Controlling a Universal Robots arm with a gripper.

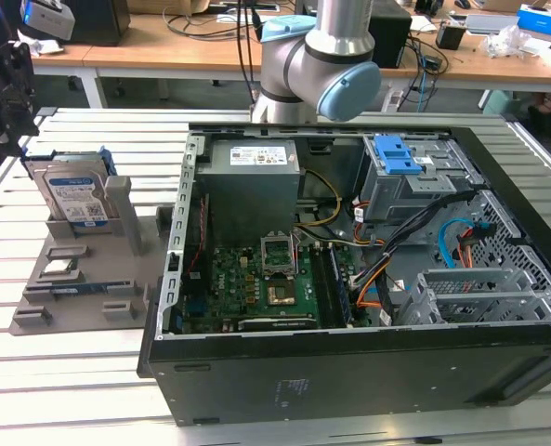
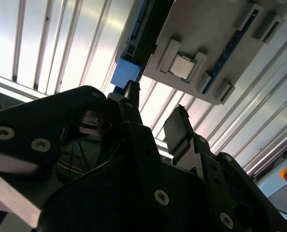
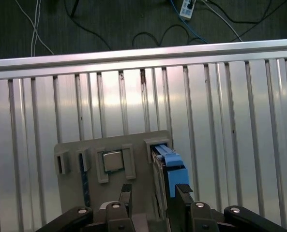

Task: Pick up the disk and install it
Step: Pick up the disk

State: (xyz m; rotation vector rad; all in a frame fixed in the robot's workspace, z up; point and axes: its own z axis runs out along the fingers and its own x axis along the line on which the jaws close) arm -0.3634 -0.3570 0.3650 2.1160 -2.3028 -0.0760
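1 claw (image 3: 154, 188) open, empty | over disk (image 3: 173, 169) top edge, gap btwn | disk upright in grey rack (image 3: 70, 193)

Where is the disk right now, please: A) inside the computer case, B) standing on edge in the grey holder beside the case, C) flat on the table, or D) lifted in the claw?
B: the disk stands on edge in the grey holder, with the open claw above it.

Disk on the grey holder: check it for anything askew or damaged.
Nothing stands out. The disk stands upright in its slot of the grey holder, blue frame intact, with the open end effector near it, not touching.
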